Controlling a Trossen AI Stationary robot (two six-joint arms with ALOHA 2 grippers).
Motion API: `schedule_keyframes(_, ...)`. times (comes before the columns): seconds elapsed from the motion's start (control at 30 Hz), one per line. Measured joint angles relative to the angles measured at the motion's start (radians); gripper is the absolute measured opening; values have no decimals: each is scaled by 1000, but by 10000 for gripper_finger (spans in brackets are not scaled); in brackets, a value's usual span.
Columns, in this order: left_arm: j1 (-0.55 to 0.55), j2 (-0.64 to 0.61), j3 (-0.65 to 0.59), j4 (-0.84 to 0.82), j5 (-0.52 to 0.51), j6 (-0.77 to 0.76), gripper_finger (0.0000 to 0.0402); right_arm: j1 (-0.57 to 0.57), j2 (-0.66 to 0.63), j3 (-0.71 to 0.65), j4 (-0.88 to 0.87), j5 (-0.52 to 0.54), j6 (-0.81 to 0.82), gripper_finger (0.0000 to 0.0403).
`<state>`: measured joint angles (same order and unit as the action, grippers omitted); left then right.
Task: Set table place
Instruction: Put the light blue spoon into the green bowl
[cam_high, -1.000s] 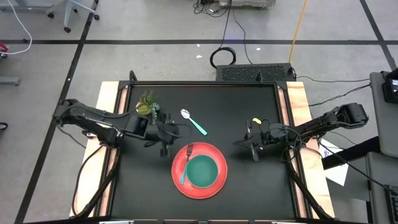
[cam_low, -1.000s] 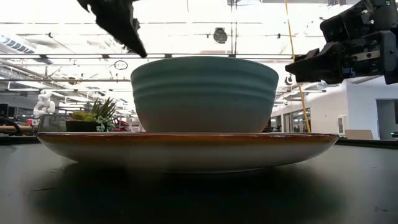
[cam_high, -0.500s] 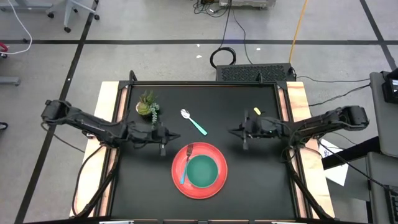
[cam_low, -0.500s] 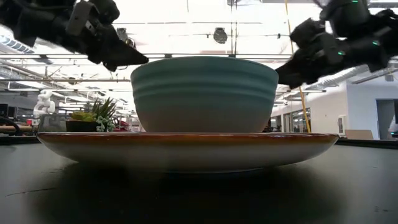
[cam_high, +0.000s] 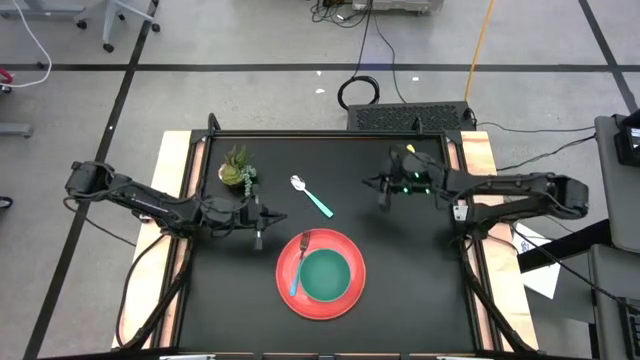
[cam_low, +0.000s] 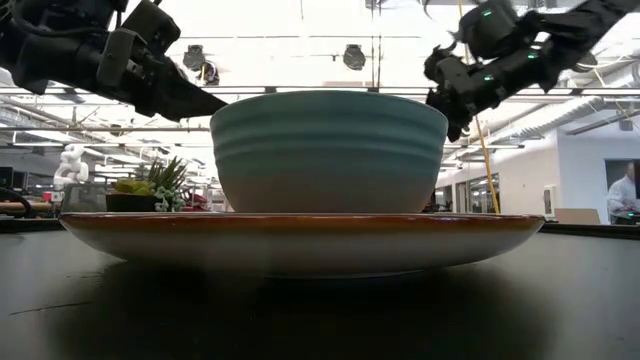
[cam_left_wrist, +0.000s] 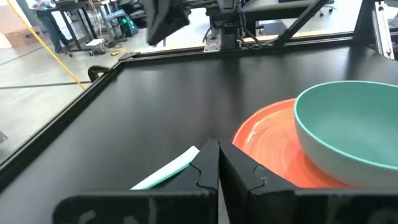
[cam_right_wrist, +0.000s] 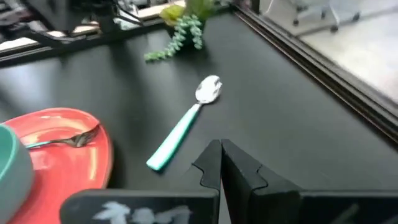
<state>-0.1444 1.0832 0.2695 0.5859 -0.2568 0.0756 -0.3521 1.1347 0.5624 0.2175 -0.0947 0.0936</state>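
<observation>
Both arms reach low over the black worktop (cam_high: 400, 290). The left gripper (cam_high: 262, 222) and right gripper (cam_high: 382, 188) have fingers pressed together, empty. Between them lies the spoon (cam_high: 311, 196); the bowl (cam_high: 325, 276) and fork (cam_high: 298, 264) sit on the red plate (cam_high: 345, 250).

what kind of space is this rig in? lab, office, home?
Most likely a robotics lab or workshop. The table stands on a taped concrete floor with loose cables. The low view shows an open industrial ceiling, and the left wrist view shows more metal-framed workbenches behind.
</observation>
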Motion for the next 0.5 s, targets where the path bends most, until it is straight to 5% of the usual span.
schedule_keyframes(0.2,0,0,0,-7,11,-9,19,-83,159,124,-50,-224,26,0)
schedule_keyframes(0.5,0,0,0,-6,12,-25,13,-99,421,375,-171,-278,17,0)
